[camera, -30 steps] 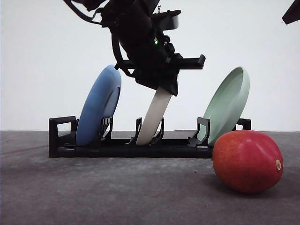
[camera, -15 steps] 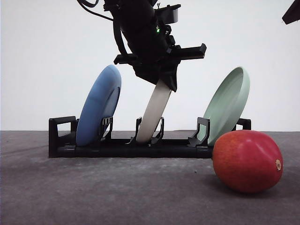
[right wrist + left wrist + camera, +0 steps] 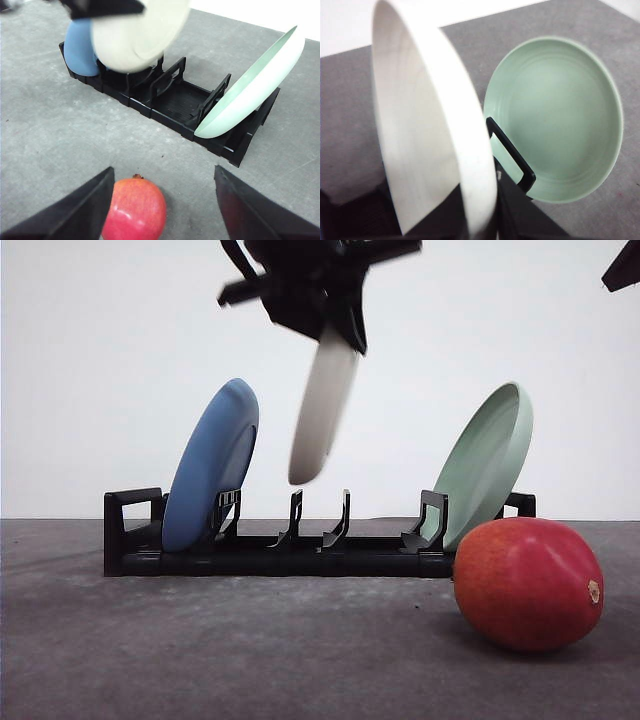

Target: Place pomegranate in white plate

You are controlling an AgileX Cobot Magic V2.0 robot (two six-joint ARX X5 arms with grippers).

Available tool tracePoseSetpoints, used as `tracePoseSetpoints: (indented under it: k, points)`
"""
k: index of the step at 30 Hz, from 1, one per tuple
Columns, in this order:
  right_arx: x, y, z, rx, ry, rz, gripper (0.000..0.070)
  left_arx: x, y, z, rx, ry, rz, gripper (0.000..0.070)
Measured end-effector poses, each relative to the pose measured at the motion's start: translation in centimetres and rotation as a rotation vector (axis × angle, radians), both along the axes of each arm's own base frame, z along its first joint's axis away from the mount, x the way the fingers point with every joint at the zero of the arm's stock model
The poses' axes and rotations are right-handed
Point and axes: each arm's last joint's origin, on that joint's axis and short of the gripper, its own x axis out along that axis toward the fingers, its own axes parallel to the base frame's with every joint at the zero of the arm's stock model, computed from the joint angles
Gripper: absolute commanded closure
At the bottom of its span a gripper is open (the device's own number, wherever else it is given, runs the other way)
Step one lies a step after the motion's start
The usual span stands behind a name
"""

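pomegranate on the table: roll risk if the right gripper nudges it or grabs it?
Probably rolls: the pomegranate is roundish and rests free on the flat table. Its glossy skin may slip in the right gripper, whose fingers stand open well clear of it. It looks rigid, so a firm grasp seems safe.

The round, matte cream-white plate has left the middle slot of the black plastic dish rack, where it leaned a second ago; it now hangs tilted in the air above the rack, clear of the slot posts. The black left gripper clamping its upper rim has risen toward the top of the front view
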Motion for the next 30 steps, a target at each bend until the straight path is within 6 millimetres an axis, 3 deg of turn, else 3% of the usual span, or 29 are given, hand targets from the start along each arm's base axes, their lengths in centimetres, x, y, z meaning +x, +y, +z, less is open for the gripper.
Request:
tracePoseSetpoints:
  k: [11,15,21,27,30]
  points:
    - [0.0,0.0,0.0,0.0,0.0,0.0,0.0295,-3.2,2.4,4.5,-0.186,0.049,-0.165,0.0687]
    - [0.0,0.0,0.0,0.0,0.0,0.0,0.0295,-4.7,3.4,5.3,-0.223,0.03,-0.181,0.0687]
    - [0.0,0.0,0.0,-0.002,0.005,-0.001,0.0295,-7.3,5.3,4.0,-0.28,-0.027,-0.199,0.0687]
    - [-0.1,0.0,-0.1,-0.005,0.015,-0.001,0.0295,-10.5,7.2,0.8,-0.341,-0.111,-0.219,0.0687]
    - [-0.1,0.0,-0.2,-0.007,0.021,-0.001,0.0295,-12.0,7.6,-1.1,-0.262,-0.097,-0.248,0.0687]
